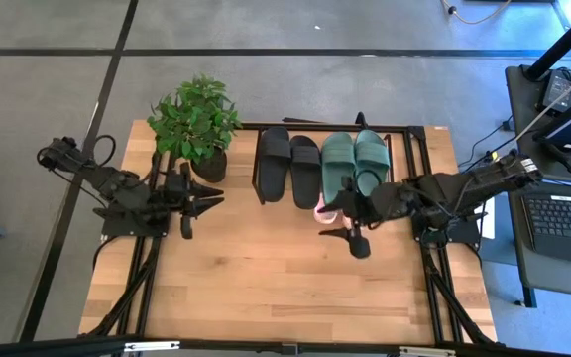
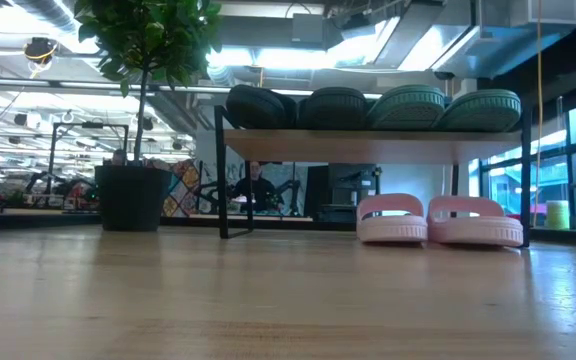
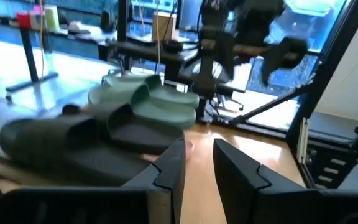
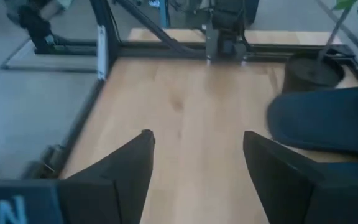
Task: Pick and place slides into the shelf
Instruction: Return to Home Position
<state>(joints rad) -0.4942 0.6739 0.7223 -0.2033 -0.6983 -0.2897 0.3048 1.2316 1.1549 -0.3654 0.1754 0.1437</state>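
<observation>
The shelf (image 2: 368, 146) stands at the table's far side. On its top board lie the black pair (image 1: 288, 164) and the dark green pair (image 1: 355, 159), side by side. The pale pink pair (image 2: 438, 221) rests on the tabletop under the board, at its right end; only a pink sliver (image 1: 320, 210) shows from above. My left gripper (image 1: 204, 195) hovers nearly closed left of the shelf, beside the plant pot. My right gripper (image 1: 338, 223) is open in front of the green pair, above the table. Its wrist view shows its fingers spread wide (image 4: 197, 134) over bare wood.
A potted plant (image 1: 196, 119) stands on the table's far left, next to the shelf; its dark pot (image 2: 128, 195) is close to my left gripper. Bare wooden tabletop (image 1: 285, 278) spreads across the near half. Black frame rails run along the table's sides.
</observation>
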